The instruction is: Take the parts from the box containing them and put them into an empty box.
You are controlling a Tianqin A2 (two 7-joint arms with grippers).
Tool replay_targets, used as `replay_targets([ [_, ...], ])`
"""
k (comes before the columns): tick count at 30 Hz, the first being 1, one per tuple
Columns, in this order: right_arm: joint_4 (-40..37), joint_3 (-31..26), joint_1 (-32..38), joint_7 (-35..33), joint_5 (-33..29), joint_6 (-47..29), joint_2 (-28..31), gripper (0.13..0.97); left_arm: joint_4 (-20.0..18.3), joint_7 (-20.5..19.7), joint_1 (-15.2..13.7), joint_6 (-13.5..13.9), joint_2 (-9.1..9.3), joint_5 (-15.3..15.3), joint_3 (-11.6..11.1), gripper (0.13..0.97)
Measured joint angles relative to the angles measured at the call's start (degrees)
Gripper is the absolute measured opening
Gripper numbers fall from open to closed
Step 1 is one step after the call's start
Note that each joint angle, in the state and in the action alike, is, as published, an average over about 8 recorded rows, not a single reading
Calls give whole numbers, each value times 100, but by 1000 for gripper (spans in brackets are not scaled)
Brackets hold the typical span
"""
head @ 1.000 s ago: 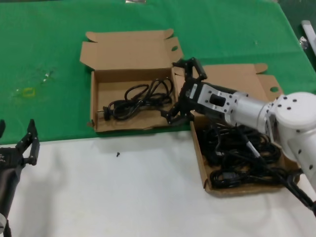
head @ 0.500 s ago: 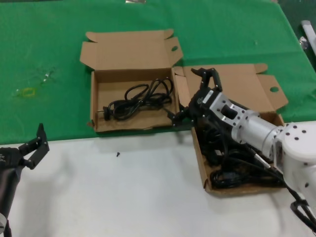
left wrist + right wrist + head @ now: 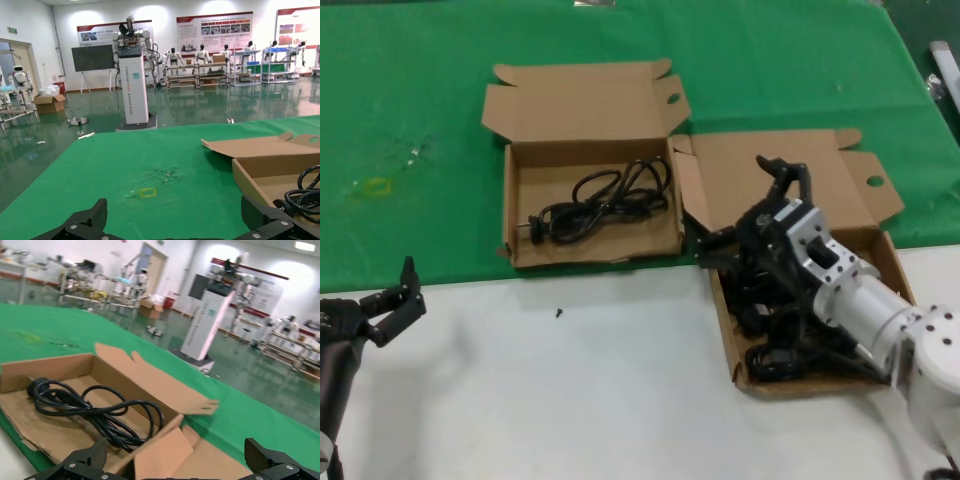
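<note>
Pile of thin black rubber power cords (image 3: 790, 335) with moulded plugs fills the open brown cardboard box on the right (image 3: 728, 335), at the seam of green cloth (image 3: 410, 90) and white table surface (image 3: 580, 390). One looped black cord (image 3: 600, 202) lies alone in the second open cardboard box (image 3: 512, 200), just beside the first on the cloth. Right gripper (image 3: 752, 205): arm reaches in from lower right, wrist angled over the full box's far end, black fingers spread wide, holding nothing. Left gripper (image 3: 395, 300): low at table's near left edge, well apart from both boxes, jaws open and empty. Wall posters in wrist views carry writing too small to read.
</note>
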Motion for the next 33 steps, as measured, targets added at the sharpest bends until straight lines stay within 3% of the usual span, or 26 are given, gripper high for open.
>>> replay_targets([
  [6, 448, 156, -468, 339, 115, 381, 17, 966, 0, 0, 0, 0, 0, 0, 0, 937],
  [15, 1103, 384, -1158, 833, 282, 937, 43, 966, 0, 0, 0, 0, 0, 0, 0, 966],
  [25, 1788, 623, -1876, 1351, 458, 1519, 69, 966, 0, 0, 0, 0, 0, -1, 0, 966],
  [33, 1914, 666, -2006, 1446, 490, 1626, 74, 966, 0, 0, 0, 0, 0, -1, 0, 966],
])
